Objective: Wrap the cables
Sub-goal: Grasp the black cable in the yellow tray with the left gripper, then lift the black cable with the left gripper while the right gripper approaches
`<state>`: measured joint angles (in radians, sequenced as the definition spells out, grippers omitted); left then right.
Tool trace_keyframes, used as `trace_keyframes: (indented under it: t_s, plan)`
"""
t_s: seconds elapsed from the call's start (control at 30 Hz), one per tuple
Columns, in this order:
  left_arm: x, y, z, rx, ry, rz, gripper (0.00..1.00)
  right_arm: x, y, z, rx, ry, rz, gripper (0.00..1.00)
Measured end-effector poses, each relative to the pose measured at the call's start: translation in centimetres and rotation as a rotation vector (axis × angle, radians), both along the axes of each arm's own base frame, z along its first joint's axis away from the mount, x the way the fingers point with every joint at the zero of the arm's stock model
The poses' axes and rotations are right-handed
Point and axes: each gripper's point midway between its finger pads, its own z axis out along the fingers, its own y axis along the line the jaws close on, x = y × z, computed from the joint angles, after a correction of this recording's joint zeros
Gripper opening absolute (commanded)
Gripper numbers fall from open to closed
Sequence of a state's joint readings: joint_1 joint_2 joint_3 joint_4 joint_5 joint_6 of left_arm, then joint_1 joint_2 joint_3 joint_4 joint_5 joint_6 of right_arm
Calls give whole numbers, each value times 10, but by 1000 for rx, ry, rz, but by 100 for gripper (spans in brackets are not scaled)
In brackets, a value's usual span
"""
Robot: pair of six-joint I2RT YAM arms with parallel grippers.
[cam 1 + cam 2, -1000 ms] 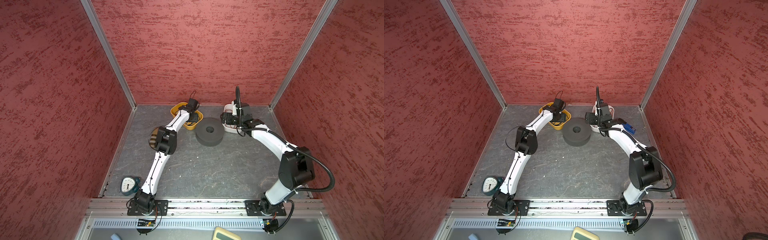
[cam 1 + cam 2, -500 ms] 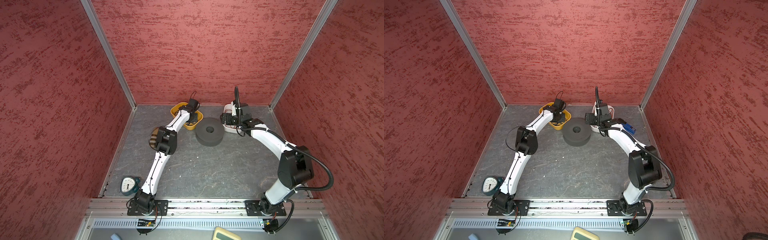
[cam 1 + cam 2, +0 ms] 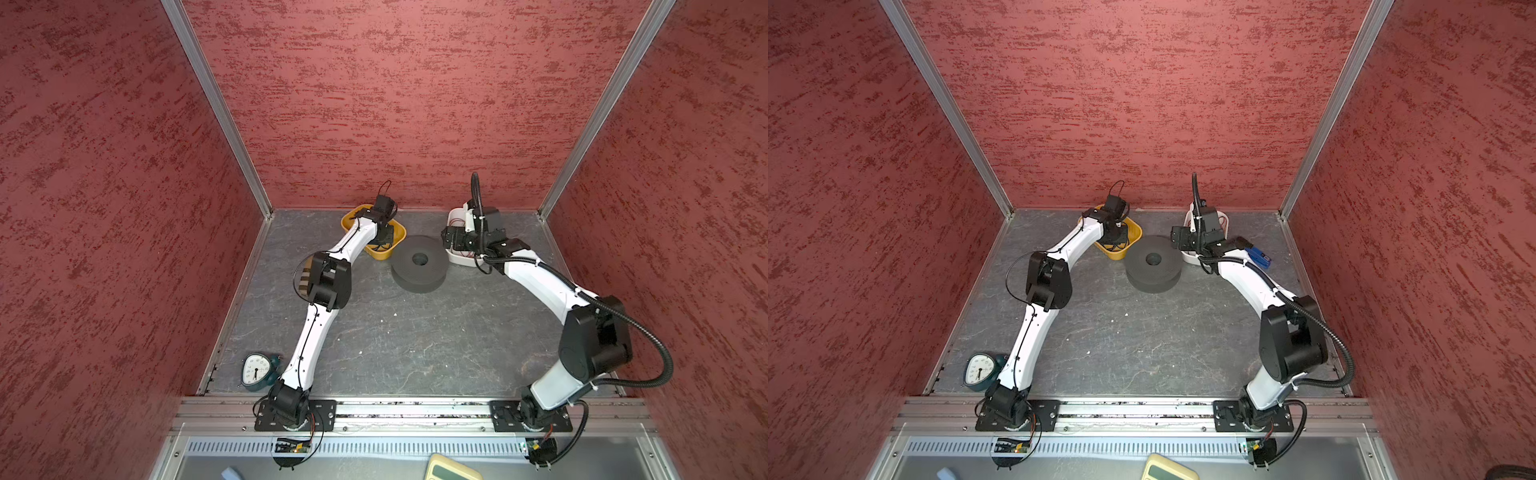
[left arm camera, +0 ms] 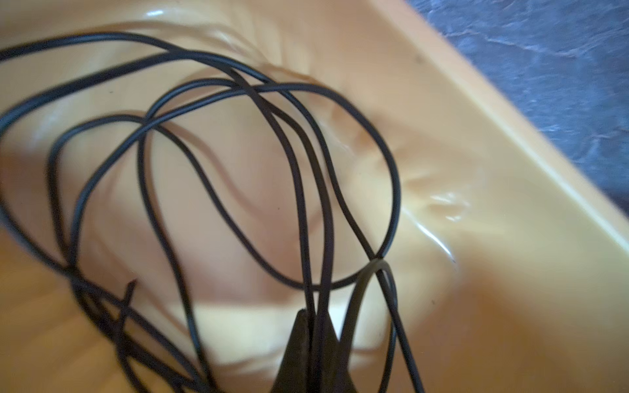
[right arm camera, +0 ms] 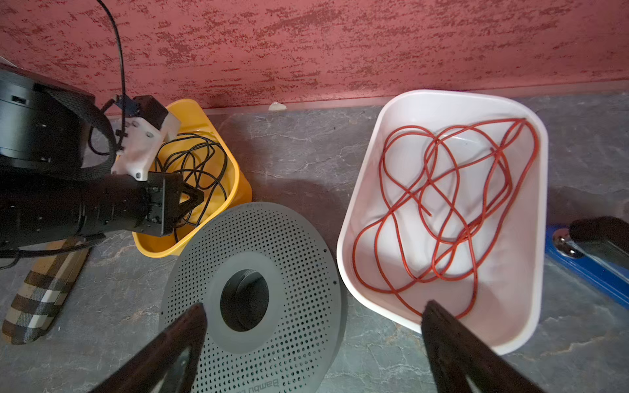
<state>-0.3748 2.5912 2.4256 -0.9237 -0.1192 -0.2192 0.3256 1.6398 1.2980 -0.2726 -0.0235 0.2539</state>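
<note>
Cables (image 4: 299, 190) lie tangled in the yellow bin (image 4: 476, 204), at ten o'clock from the grey spool (image 5: 272, 238). Left gripper (image 4: 315, 316) is pinched tight on them. Right gripper (image 5: 313, 306) hangs spread wide and empty above the spool's two o'clock edge.

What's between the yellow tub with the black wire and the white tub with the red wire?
The round grey spool sits between the yellow tub and the white tub, slightly toward the front. Both top views show it.
</note>
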Motion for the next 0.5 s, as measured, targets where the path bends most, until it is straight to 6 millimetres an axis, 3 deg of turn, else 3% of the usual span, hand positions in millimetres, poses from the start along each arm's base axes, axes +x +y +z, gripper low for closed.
trace_keyframes:
  t_s: [0.5]
  plan:
    - [-5,-2,116,-86,-163,-20,0,-14,4,5,35,-15,40,92]
